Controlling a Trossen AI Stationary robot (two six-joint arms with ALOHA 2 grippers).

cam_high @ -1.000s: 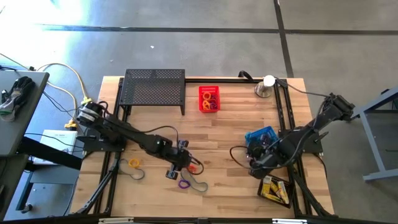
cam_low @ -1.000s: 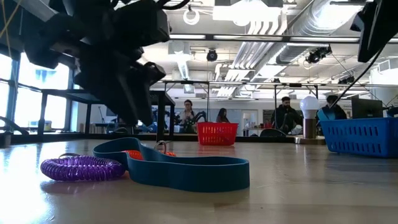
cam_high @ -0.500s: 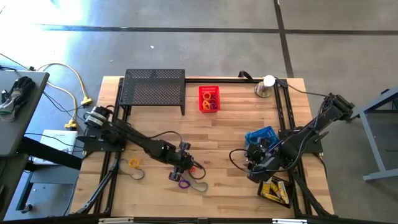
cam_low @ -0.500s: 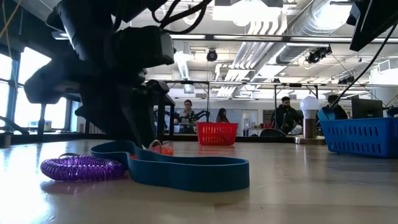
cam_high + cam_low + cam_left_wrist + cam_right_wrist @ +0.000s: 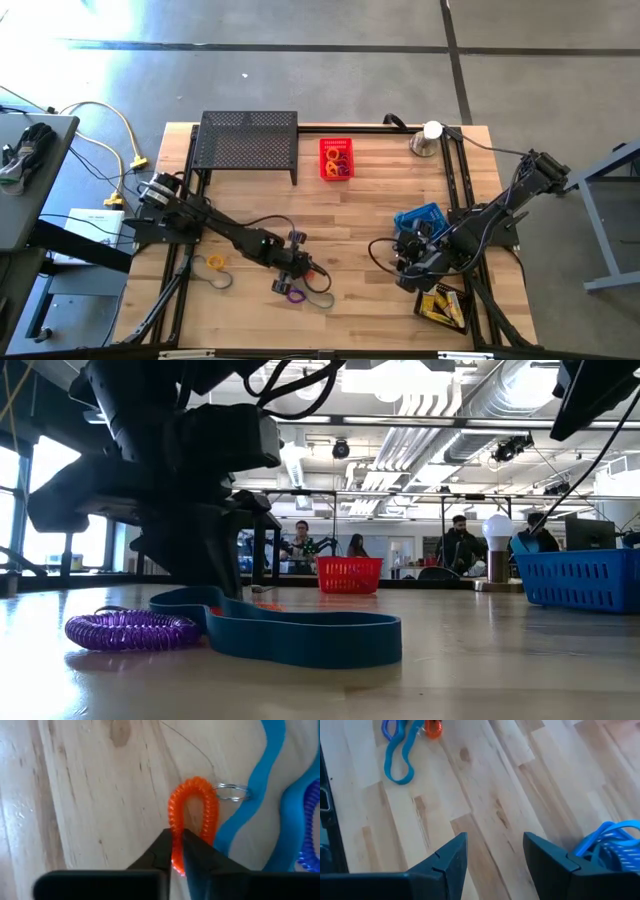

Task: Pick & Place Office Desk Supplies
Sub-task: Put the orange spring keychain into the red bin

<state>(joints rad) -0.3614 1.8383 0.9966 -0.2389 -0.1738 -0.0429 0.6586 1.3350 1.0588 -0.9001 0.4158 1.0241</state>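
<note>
one ribbed orange coil loop (image 5: 192,815) pinched in the closed left hand (image 5: 176,851) on pale grainy wood; right hand (image 5: 494,851) open

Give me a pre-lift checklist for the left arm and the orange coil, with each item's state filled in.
1. Left pincer closed on orange coil: ok.
2. Coil lifted off the table: not yet.
3. Coil clear of blue band: not ok, they lie against each other.
4. Metal ring free of band: cannot tell.
5. Red basket path unobstructed: ok.
6. Right pincer open, away near blue basket: ok.
</note>
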